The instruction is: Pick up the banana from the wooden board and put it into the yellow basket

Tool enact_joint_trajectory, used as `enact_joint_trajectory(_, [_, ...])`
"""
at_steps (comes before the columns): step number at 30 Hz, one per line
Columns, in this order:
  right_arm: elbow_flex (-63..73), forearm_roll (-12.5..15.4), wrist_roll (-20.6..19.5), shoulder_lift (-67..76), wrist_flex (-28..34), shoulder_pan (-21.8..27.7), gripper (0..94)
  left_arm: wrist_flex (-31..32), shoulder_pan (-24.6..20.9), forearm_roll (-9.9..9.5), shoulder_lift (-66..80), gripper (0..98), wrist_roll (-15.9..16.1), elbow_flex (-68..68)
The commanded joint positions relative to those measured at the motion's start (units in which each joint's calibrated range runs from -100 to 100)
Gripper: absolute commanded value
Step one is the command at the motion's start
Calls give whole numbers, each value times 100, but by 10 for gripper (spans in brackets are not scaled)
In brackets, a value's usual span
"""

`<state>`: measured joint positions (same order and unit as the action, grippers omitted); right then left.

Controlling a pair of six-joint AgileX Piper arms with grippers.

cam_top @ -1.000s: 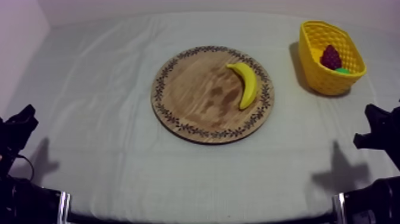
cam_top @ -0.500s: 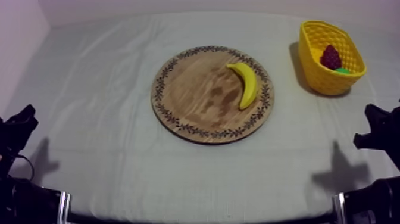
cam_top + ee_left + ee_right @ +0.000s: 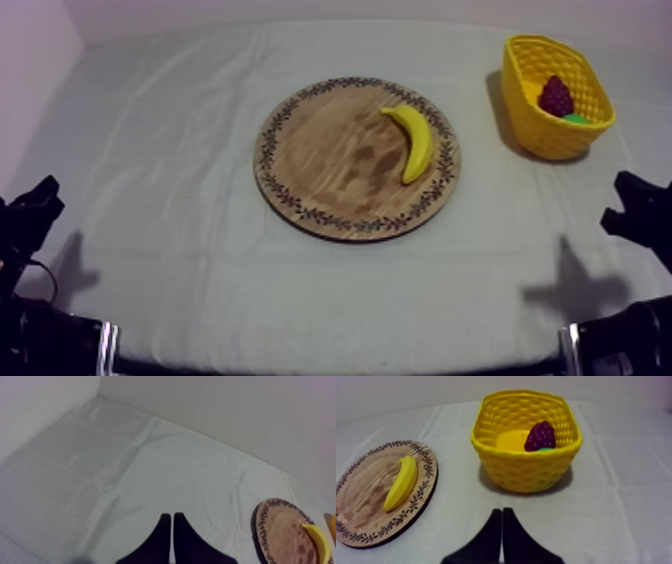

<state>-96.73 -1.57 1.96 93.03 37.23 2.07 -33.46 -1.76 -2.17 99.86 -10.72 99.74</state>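
**While both arms sit low: banana not yet collected**

Since the table under the grey-white cloth [image 3: 180, 200] is the largest item, check it first: nothing lying on it has moved over the last second.

Inspect the arms next. Your left arm [image 3: 30, 215] sits low at its side of the table, unchanged. The left gripper [image 3: 172, 518] has its two black fingers pressed together into a narrow wedge, holding nothing, over bare cloth. Your right arm [image 3: 640, 205] has shifted slightly at the table's edge compared with half a second ago. This is the only change. The right gripper [image 3: 502, 512] also has its fingers together and empty, and it faces the basket.

The round wooden board with a patterned rim [image 3: 330, 170] lies near the table's centre. The yellow lattice basket [image 3: 545, 140] stands upright at the far right, apart from the board. The curved yellow toy banana [image 3: 418, 140] lies flat on the board's right portion, close to the rim on the basket side. A dark red bunch of grapes [image 3: 556, 96] sits inside the basket, beside a mostly hidden green item [image 3: 576, 118].

Interpretation: the small right-arm shift probably marks the start of the approach. Pickup has not begun. Expect the fingers to need parting before they descend on the banana.
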Motion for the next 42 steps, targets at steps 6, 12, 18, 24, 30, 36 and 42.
enact_joint_trajectory(6, [2351,-300,-525,-1705,719,-246,5,-1,-1,0,-3,1,-5,4])
enact_joint_trajectory(12, [4124,-517,-961,-3133,1324,-754,6,-1,-1,0,-3,1,-1,4])
enact_joint_trajectory(18, [5137,-904,-1563,-4703,1598,-1505,6,-1,-1,0,-3,1,-1,4])
enact_joint_trajectory(24, [5762,-1014,-1931,-6059,1685,-1932,6,-1,-1,0,-3,1,-5,4])
enact_joint_trajectory(30, [6314,-920,-1978,-7146,1630,-1999,6,-1,-1,0,-3,1,-5,4])
enact_joint_trajectory(36, [6726,-854,-1992,-8044,1719,-2104,83,-1,-1,0,-3,1,-1,4])
enact_joint_trajectory(42, [6647,-808,-2061,-8478,1693,-2164,112,-1,-1,0,-3,1,0,4])
